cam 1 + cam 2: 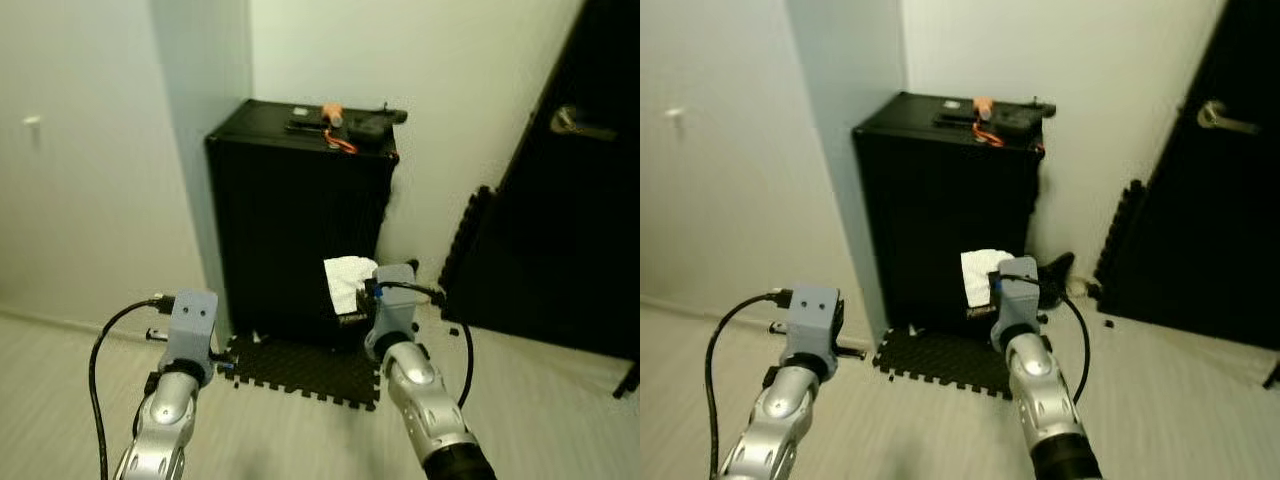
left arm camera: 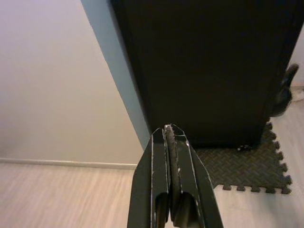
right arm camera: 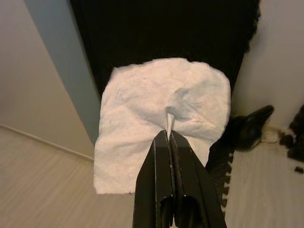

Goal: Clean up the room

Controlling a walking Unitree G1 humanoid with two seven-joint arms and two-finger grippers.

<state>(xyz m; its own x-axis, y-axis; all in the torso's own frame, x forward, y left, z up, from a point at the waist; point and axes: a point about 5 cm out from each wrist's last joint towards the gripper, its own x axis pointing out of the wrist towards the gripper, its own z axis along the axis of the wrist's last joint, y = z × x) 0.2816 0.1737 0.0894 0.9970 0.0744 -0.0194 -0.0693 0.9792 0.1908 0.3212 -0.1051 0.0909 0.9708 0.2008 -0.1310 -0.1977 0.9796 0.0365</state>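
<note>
Right gripper (image 3: 169, 134): fingers pinched tight on a fold of the white paper towel (image 3: 156, 118); raised at lower centre of the head views, in front of the black cabinet (image 1: 295, 230)
White paper towel: hangs crumpled from the right fingers, off the floor, against the cabinet's dark front just above the foam mat (image 1: 300, 368)
Left gripper (image 2: 169, 130): fingers pressed together, holding nothing; raised at lower left of the head views, pointing at the cabinet's left edge and the pale wall (image 1: 90, 180) beside it
Black cabinet: tall, upright against the wall at centre of the frame; small dark items and an orange-handled tool (image 1: 334, 117) with an orange cord lie on its top
Foam mat: black interlocking tile on the light wood floor (image 1: 560, 410) at the cabinet's base
Door (image 1: 570, 190): dark, right side of the frame, with a metal lever handle (image 1: 578, 123) at upper right
</note>
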